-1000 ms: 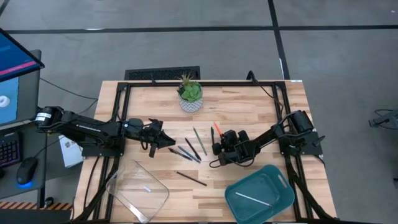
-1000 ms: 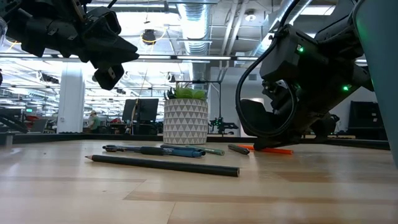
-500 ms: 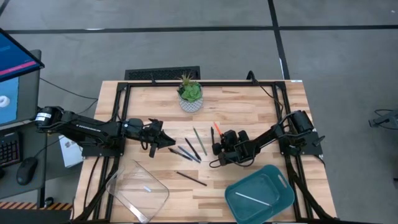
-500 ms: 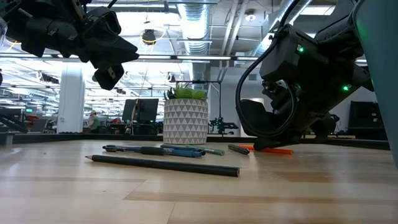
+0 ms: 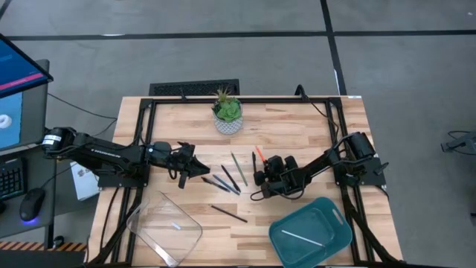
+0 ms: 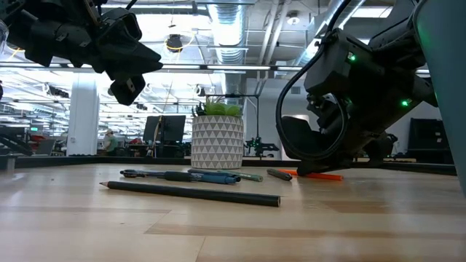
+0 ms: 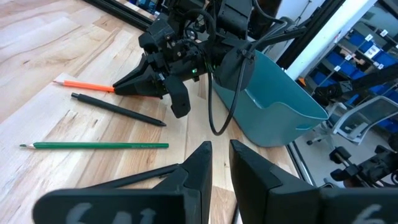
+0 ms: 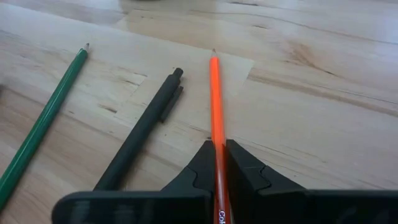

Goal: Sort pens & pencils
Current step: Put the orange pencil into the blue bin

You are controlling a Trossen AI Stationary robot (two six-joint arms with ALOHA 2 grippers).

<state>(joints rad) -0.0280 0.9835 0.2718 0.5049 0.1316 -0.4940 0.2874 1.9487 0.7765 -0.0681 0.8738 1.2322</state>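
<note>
An orange pencil (image 8: 214, 99) lies on the table's middle with my right gripper (image 8: 217, 152) shut on it. Beside it on the wood lie a black pen (image 8: 142, 134) and a green pencil (image 8: 42, 124). Several dark pens (image 5: 220, 181) are grouped further left, and a black pencil (image 5: 228, 214) lies nearer the front. My left gripper (image 7: 219, 155) hangs above the table left of the group, its fingers a narrow gap apart with nothing between them. My right gripper pinches the orange pencil's back part (image 8: 217, 144), away from its sharpened tip (image 8: 213, 53), between its two fingers. The fingers slant down from the table's near right and lie along the pencil. The pencil runs forward out of them and rests flat on the wood.
A potted plant (image 5: 227, 112) stands at the far middle. A clear tray (image 5: 165, 225) sits at the near left and a teal tray (image 5: 310, 232) holding a white stick at the near right. Black frame bars run along the table's edges.
</note>
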